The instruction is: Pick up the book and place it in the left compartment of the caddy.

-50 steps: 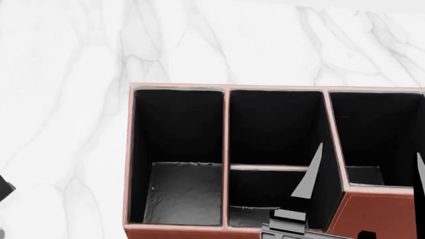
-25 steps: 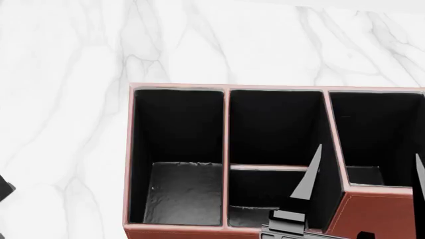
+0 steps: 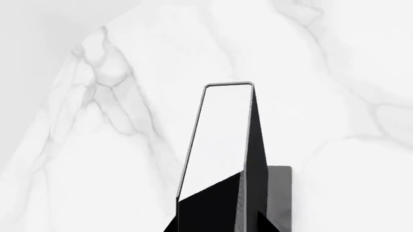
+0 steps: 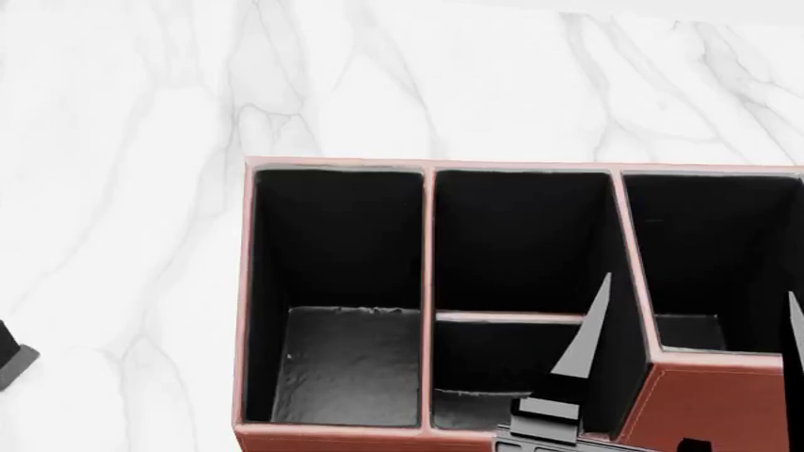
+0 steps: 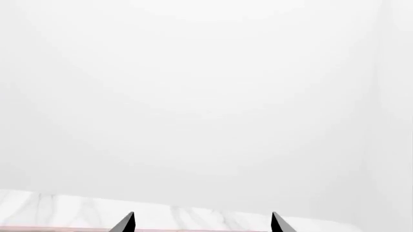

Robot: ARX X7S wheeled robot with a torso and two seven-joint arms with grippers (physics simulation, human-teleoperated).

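Book [image 3: 223, 145], small thin hardcover with black covers and white page edges, seen in left wrist view, with just a corner in head view: held upright over white marble surface [image 3: 96, 145], white page-edge face and one black cover showing. Pinched at its near end by left tool [image 3: 248, 203], with a dark finger [image 3: 206, 212] laid over the white face and a grey pad on the black-cover side. Kept above the surface, apart from it, and outside the caddy.

Caddy [image 4: 703, 405], large reddish-brown leather-look rectangular organiser box with black lining, stood on the surface [image 4: 126, 141] in head view. Left compartment [image 4: 345, 367], long undivided section with wrinkled black floor, found with nothing inside. Middle section split in two by a thin divider, and right-hand section cut off by the frame edge.

Right tool [image 4: 698, 284] hung over the caddy's middle and right sections, black pointed fingers spread wide, nothing between them. Same spread tips [image 5: 202, 215] caught in right wrist view against a plain white background.

Small dark grey corner spotted at far left edge of head view; it was the book held by left tool.
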